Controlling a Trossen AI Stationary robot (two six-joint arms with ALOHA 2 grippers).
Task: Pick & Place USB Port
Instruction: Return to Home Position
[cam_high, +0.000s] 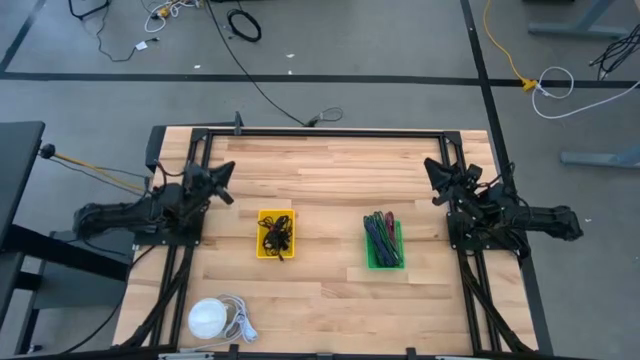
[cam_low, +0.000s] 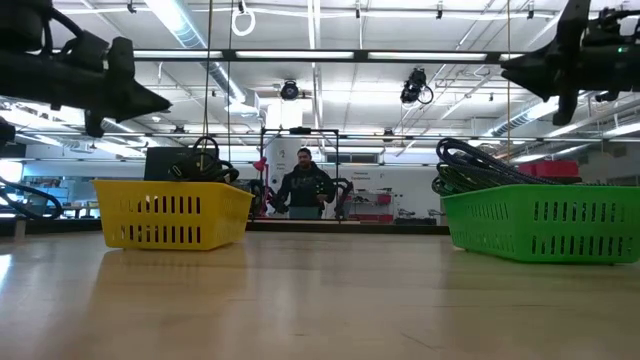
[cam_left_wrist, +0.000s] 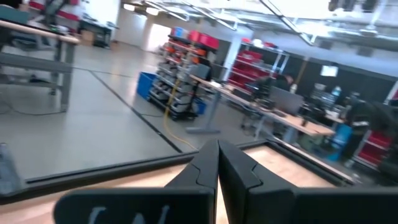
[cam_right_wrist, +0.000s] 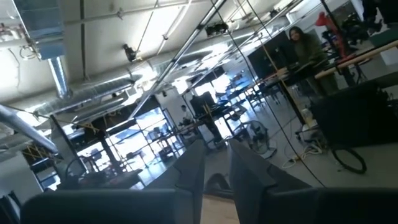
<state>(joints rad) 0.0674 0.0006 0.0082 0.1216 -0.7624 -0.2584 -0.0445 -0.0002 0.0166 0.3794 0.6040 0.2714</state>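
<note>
A yellow basket (cam_high: 275, 233) stands left of the table's middle and holds a tangle of dark corded pieces (cam_high: 277, 236). I cannot tell a USB port among them. A green basket (cam_high: 384, 243) right of the middle holds a bundle of coloured cables (cam_high: 381, 232). My left gripper (cam_high: 228, 170) hangs above the table's left side, far of the yellow basket, pointing level; its fingers (cam_left_wrist: 217, 163) are shut and hold nothing. My right gripper (cam_high: 432, 166) hangs above the right side, far of the green basket. A narrow gap shows between its fingers (cam_right_wrist: 216, 163), with nothing in it.
A white round object (cam_high: 208, 318) with a white cord lies near the table's front left corner. A black frame (cam_high: 320, 132) runs along the table's far edge and sides. Bare wood lies between the two baskets and along the front. A person (cam_low: 303, 185) stands in the room beyond.
</note>
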